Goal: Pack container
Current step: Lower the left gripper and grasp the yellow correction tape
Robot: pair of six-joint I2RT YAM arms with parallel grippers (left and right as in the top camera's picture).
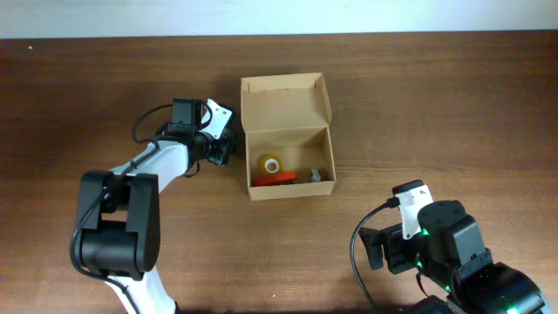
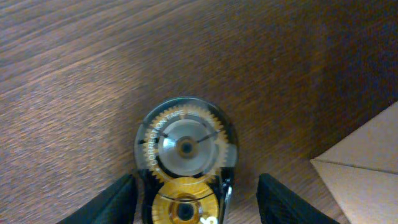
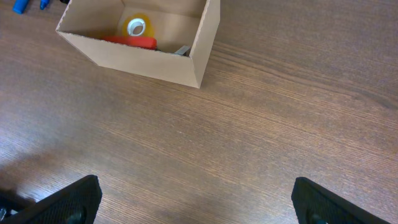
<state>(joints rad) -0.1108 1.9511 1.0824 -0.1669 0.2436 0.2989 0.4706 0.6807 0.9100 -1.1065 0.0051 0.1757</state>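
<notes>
The tan cardboard container (image 1: 288, 191) stands open at the table's middle, its flap lid (image 1: 285, 98) folded back. Inside lie a yellow tape roll (image 1: 271, 164), a red item (image 1: 274, 179) and a small grey item (image 1: 315, 174). My left gripper (image 1: 225, 146) is low beside the box's left wall. In the left wrist view it (image 2: 196, 182) is open around a clear-and-black tape dispenser (image 2: 185, 146) with yellow gears that lies on the table; there is a gap at the right finger. My right gripper (image 3: 196, 202) is wide open and empty, in front of and to the right of the box (image 3: 149, 59).
A corner of the box (image 2: 367, 162) shows just to the right of the left gripper. Small blue items (image 3: 20, 6) lie at the top left edge of the right wrist view. The table is dark wood, with a pale wall along its far edge.
</notes>
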